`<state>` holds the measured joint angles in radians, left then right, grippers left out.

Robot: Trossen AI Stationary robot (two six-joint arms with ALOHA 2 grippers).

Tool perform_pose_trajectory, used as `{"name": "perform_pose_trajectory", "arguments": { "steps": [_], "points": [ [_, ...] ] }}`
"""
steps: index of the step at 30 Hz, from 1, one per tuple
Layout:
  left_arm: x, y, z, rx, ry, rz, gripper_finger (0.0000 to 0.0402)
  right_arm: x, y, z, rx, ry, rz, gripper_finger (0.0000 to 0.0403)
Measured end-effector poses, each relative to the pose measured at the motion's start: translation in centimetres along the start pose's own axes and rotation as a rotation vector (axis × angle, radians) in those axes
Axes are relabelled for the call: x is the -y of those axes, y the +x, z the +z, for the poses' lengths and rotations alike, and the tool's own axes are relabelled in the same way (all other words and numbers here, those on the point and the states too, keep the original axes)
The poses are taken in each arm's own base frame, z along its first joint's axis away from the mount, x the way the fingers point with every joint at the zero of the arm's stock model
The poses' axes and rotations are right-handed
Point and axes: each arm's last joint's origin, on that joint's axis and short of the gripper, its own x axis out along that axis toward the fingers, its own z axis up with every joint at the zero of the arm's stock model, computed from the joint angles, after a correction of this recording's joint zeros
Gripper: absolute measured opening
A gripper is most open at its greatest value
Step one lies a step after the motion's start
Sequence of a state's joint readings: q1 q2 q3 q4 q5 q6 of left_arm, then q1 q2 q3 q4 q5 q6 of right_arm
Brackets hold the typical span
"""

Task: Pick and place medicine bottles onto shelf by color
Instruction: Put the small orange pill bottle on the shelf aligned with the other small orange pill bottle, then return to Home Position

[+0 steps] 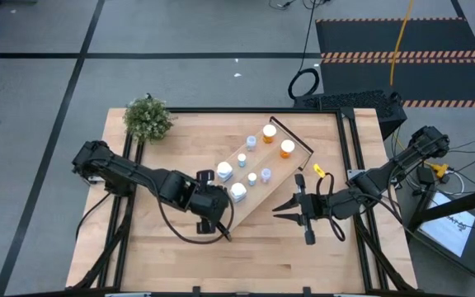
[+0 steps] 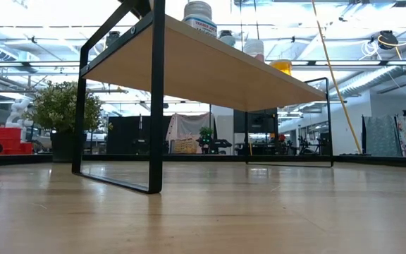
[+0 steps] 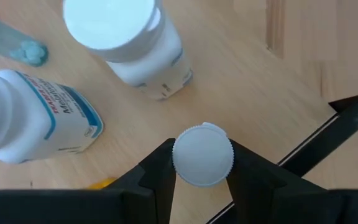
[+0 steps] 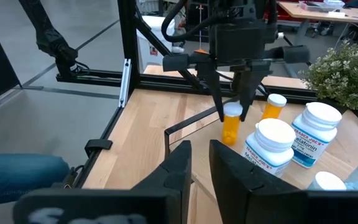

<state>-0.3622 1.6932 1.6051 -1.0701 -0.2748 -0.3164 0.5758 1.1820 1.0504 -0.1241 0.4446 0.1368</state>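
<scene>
While over shelf (image 1: 262,169), left end effector (image 3: 202,180) clasps bottle (image 3: 202,154)

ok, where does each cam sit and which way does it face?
High: above the table, looking straight down; both arms and the shelf show.
Low: at table-top height, looking level under the shelf into the room; just the left gripper's tips show.
Left wrist: on the left arm, looking down on the capped orange bottle in the left gripper, at the shelf's end.
Right wrist: on the waiting right arm, facing across the table; right gripper shows.
Shared: both wrist views show the held bottle.
</scene>
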Motion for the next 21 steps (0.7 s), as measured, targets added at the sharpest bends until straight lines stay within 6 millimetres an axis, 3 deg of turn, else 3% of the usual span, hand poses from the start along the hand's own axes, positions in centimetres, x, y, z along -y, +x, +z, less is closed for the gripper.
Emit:
{"name": "perform_pose_trajectory", "arguments": {
  "steps": [4, 13, 21],
  "points": [
    [0.0, 0.0, 0.0, -0.004, 0.001, -0.004, 0.014, 0.0, -0.1, 0.0, 0.002, 0.001, 0.0, 0.005],
    [-0.1, -0.1, 0.0, 0.002, 0.016, 0.011, 0.022, 0.0, -0.1, 0.0, 0.002, 0.001, 0.001, 0.005],
    [-0.3, -4.3, 0.4, 0.158, 0.007, 0.059, 0.0236, 0.0, -0.1, 0.0, 0.001, 0.001, 0.001, 0.005]
  ]
}}
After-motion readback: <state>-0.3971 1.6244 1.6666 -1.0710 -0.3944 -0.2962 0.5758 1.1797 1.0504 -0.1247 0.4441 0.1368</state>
